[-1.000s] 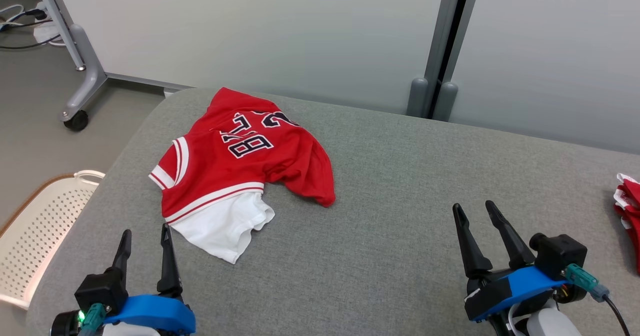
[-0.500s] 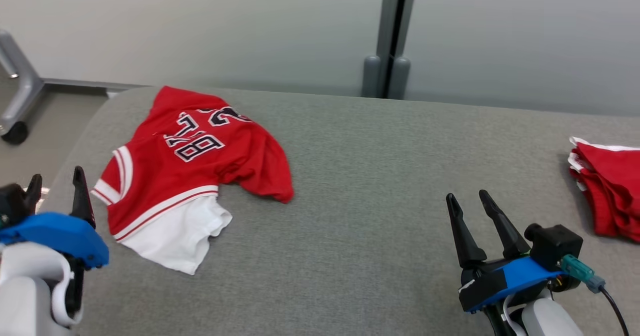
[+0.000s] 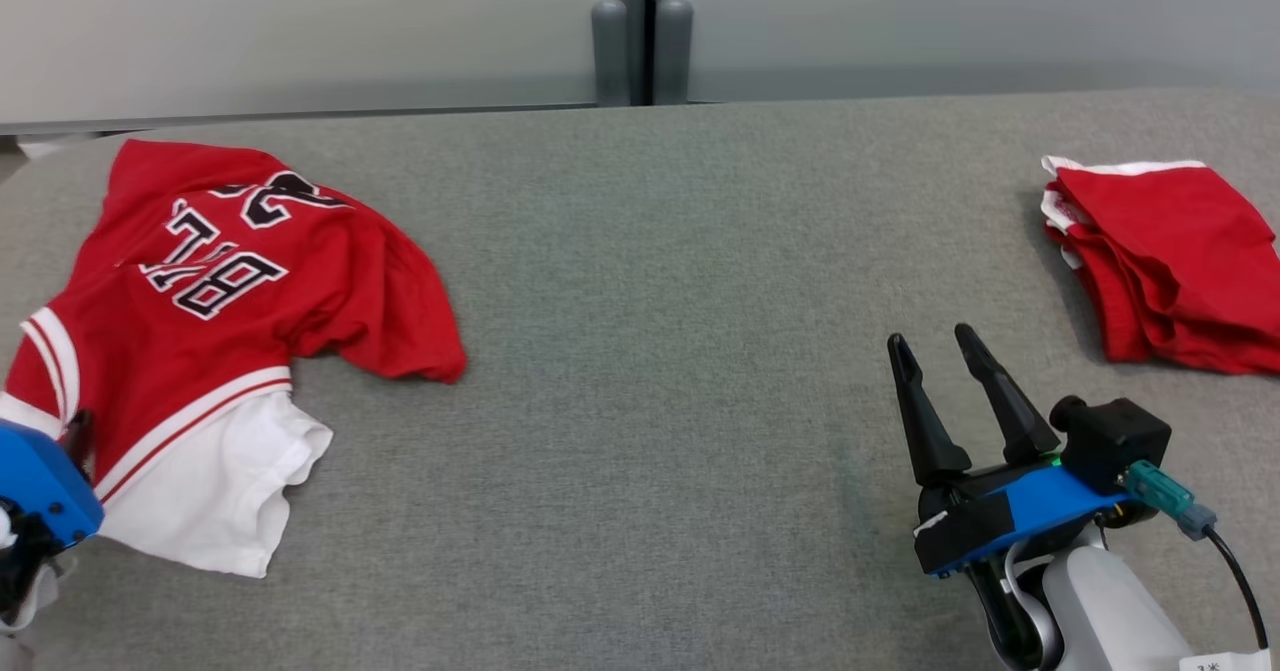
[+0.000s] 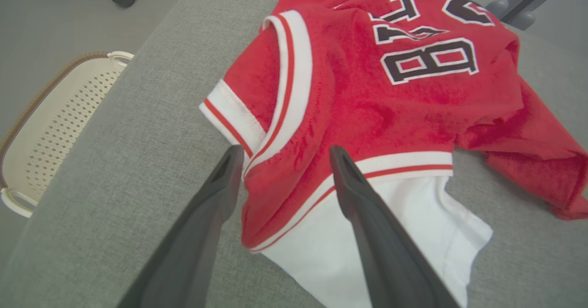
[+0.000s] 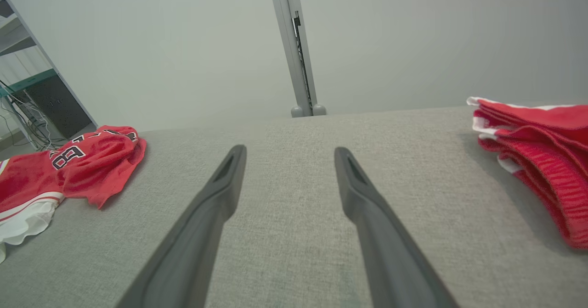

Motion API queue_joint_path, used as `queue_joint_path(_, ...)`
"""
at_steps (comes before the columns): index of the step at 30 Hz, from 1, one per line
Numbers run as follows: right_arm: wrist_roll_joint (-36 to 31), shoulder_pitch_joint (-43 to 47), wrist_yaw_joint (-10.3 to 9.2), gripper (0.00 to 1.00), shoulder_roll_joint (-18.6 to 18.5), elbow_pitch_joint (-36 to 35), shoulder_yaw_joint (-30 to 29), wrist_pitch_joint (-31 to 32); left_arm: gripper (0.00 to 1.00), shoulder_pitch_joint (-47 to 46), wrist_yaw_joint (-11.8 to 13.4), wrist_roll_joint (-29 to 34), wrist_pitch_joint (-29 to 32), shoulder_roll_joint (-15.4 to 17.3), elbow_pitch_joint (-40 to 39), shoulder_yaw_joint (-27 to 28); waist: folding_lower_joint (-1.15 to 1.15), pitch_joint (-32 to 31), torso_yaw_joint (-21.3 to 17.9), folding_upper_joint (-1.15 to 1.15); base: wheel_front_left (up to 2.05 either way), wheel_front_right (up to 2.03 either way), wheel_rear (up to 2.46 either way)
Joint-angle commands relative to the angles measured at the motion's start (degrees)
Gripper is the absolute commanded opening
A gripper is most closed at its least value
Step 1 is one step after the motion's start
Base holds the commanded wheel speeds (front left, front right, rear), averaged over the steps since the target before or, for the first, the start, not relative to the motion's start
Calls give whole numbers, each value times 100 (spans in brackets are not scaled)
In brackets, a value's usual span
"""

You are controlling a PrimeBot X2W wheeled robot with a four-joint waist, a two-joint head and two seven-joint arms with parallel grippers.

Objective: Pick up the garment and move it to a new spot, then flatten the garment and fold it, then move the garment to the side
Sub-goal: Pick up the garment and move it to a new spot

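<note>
The garment is a red jersey with dark lettering and a white under-layer, lying rumpled at the table's left end. It also shows in the wrist views, garment and garment. My left gripper is open, its fingers straddling the jersey's striped hem near the sleeve, with nothing held. In the head view its blue mount sits at the left edge. My right gripper stands open over bare grey cloth at the lower right, far from the jersey; right gripper holds nothing.
A pile of folded red garments lies at the table's right end, also seen as red garments. The grey table has wide room in the middle. A cream perforated basket stands on the floor beyond the table's left edge. A partition post rises behind.
The head camera has swung to the right, so the whole picture slid left and the red pile came fully into view. Both grippers stay open; the garment lies as before.
</note>
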Motion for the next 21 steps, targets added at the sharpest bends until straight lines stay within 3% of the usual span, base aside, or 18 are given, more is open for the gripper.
queue_joint_path(1,21,-83,1,100,-23,-33,-4,-21,100,-128,-1,-38,-33,62,140,29,-1,62,-46,-2,0,0,0)
queue_joint_path(12,60,-308,1,100,-59,-8,109,-21,100,-516,-30,-176,-103,121,1455,-56,-1,402,-233,-2,0,0,0)
queue_joint_path(13,61,-316,1,100,-61,-12,110,-21,75,-542,-40,-177,-131,107,1522,-83,-1,424,-230,-2,0,0,0)
queue_joint_path(14,59,-323,1,100,-62,-12,113,-21,41,-574,-53,-182,-159,102,1587,-115,-1,440,-226,-2,0,0,0)
queue_joint_path(15,59,-333,1,100,-61,-8,122,-21,0,-608,-63,-190,-181,104,1644,-143,-1,457,-219,-2,0,0,0)
queue_joint_path(21,82,-334,1,100,-21,30,150,-21,0,-722,-95,-188,-338,245,1781,-309,-1,364,-182,-2,0,0,0)
